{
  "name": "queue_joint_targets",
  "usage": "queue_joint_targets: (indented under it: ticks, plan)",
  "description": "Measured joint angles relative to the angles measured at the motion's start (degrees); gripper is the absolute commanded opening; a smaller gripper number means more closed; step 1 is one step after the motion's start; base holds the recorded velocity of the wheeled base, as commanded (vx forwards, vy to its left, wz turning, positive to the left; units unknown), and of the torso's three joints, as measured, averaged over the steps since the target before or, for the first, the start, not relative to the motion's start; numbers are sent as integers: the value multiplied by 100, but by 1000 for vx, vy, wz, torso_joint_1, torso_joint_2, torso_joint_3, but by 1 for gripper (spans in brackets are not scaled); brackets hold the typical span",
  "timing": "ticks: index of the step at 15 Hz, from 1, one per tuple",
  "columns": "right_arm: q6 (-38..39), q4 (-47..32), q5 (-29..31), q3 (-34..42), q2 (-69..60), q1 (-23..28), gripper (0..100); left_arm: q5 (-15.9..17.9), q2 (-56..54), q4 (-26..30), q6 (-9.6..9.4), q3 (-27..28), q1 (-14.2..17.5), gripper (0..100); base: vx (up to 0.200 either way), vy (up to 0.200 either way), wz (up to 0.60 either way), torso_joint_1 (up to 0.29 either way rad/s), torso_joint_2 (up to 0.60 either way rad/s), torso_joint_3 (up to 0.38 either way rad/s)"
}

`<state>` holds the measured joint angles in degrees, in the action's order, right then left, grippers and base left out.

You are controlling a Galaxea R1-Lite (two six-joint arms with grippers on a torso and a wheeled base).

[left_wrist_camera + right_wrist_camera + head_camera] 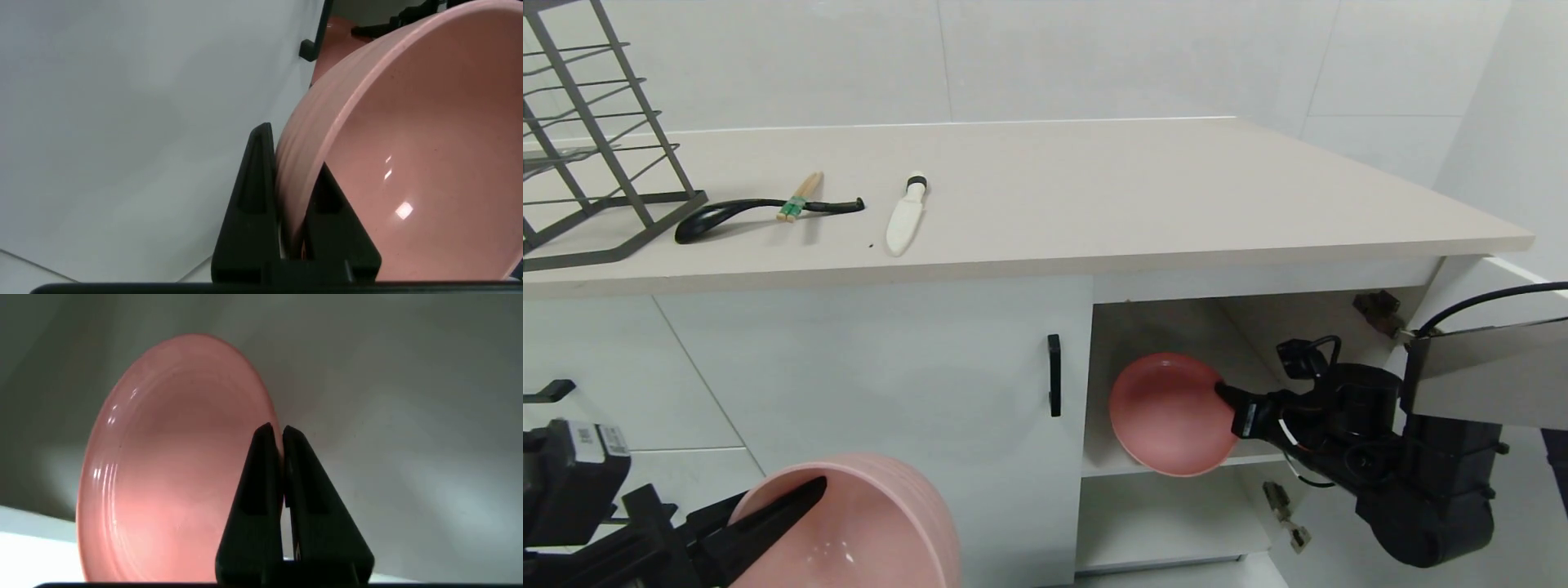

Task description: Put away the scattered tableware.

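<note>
My right gripper is shut on the rim of a pink plate, held on edge inside the open cabinet above its upper shelf. In the right wrist view the plate stands nearly upright with the fingers pinching its rim. My left gripper is shut on the rim of a pink bowl, low in front of the closed cabinet door. In the left wrist view the bowl has its wall between the fingers. On the counter lie a black ladle, chopsticks and a white knife.
A grey wire dish rack stands at the counter's far left. The closed door has a black handle. The open cabinet door hangs to the right by my right arm. A lower shelf sits below the plate.
</note>
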<state>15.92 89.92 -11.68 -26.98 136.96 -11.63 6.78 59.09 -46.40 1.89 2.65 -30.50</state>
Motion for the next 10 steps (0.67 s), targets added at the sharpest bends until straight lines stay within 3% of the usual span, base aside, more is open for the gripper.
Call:
queue_joint_targets:
  ticks: [10]
  plan:
    - [33, 0, 282, -1042, 929, 0, 0, 0, 1, 34, 0, -11, -1, 0, 0, 0, 0, 0, 0, 0]
